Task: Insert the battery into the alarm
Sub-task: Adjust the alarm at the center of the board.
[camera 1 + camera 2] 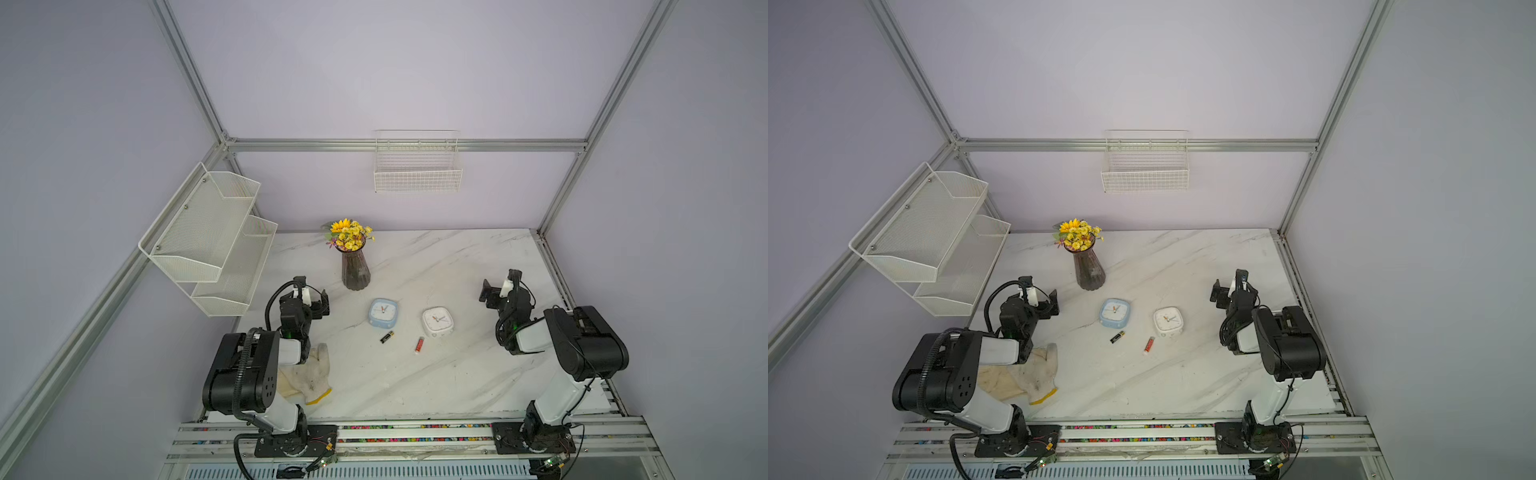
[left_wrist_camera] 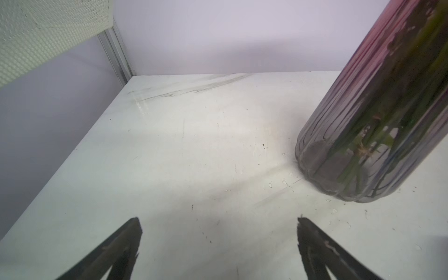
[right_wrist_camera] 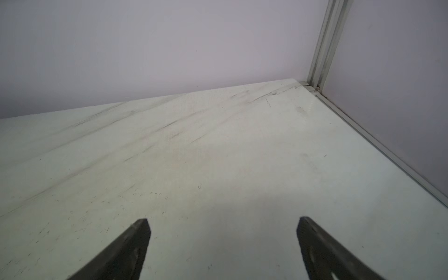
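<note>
Arms are seen folded, elbows up. L gripper (image 1: 319,304) is held wide open, empty, at 9 o'clock of blue alarm (image 1: 382,312); R gripper (image 1: 489,293) likewise, 2 o'clock of white alarm (image 1: 437,322). Black battery (image 1: 387,337) is found at blue alarm's 6 o'clock

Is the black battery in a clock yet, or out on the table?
Out. The black battery lies on the table, near the blue clock but not touching it.

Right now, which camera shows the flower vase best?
Both top views: the vase stands whole, yellow flowers included. The left wrist view shows only its lower glass and stems; the right wrist view shows none of it.
</note>
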Controlling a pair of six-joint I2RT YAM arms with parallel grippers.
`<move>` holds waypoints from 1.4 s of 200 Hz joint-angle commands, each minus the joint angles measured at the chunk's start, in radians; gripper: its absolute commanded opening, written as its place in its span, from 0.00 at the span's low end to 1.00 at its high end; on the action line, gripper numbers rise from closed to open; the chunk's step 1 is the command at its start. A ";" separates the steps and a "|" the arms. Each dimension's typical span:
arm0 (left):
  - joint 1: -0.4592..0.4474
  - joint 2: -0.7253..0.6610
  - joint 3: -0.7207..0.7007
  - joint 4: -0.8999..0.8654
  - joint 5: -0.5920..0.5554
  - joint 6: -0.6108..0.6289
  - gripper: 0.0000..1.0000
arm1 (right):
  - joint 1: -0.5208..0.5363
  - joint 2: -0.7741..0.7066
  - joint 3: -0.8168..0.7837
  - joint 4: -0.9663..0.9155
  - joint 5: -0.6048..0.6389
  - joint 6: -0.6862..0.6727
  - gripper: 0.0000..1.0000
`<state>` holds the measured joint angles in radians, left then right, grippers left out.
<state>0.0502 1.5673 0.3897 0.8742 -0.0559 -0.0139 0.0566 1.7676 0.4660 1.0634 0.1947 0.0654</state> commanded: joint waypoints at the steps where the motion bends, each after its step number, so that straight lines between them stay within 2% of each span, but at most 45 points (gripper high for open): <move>1: -0.004 -0.006 -0.006 0.050 0.001 0.002 1.00 | -0.006 0.013 -0.005 0.043 0.017 -0.015 0.97; 133: -0.001 -0.007 -0.006 0.050 0.004 0.002 1.00 | -0.005 -0.004 -0.007 0.051 0.024 -0.019 0.97; 144: -0.007 -0.018 -0.009 0.054 -0.012 0.011 1.00 | 0.005 -0.083 0.011 -0.062 0.025 -0.031 0.97; 156: -0.023 -0.102 -0.018 0.009 -0.058 0.015 1.00 | 0.033 -0.193 0.053 -0.201 0.067 -0.044 0.97; 169: -0.049 -0.263 0.000 -0.140 -0.116 0.013 1.00 | 0.039 -0.311 0.109 -0.374 0.066 0.096 0.97; 177: -0.056 -0.352 0.020 -0.237 -0.148 -0.079 1.00 | 0.039 -0.371 0.152 -0.480 0.056 0.208 0.97; 184: -0.056 -0.417 0.037 -0.314 -0.171 -0.221 1.00 | 0.039 -0.415 0.195 -0.613 0.056 0.312 0.97; 197: -0.056 -0.496 0.036 -0.374 -0.166 -0.405 1.00 | 0.033 -0.470 0.274 -0.855 0.076 0.481 0.97; 203: -0.056 -0.516 0.025 -0.372 -0.157 -0.483 1.00 | 0.022 -0.483 0.287 -0.898 0.024 0.515 0.97; 215: -0.055 -0.534 0.017 -0.367 -0.083 -0.603 1.00 | -0.002 -0.501 0.296 -0.923 -0.163 0.549 0.97; 232: -0.055 -0.528 0.044 -0.382 0.146 -0.650 1.00 | -0.006 -0.505 0.310 -0.977 -0.369 0.601 0.97; 249: -0.085 -0.506 0.084 -0.453 0.301 -0.808 1.00 | -0.006 -0.493 0.308 -1.022 -0.539 0.653 0.97; 263: -0.187 -0.494 0.100 -0.504 0.310 -0.927 1.00 | -0.005 -0.481 0.264 -0.992 -0.671 0.731 0.94; 280: -0.386 -0.486 0.141 -0.530 0.239 -0.935 1.00 | 0.008 -0.481 0.199 -0.943 -0.744 0.804 0.93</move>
<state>-0.1341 1.0821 0.4572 0.4145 0.1257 -0.7738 0.0532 1.2842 0.7311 0.1673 -0.3138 0.7010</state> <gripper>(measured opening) 0.999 0.934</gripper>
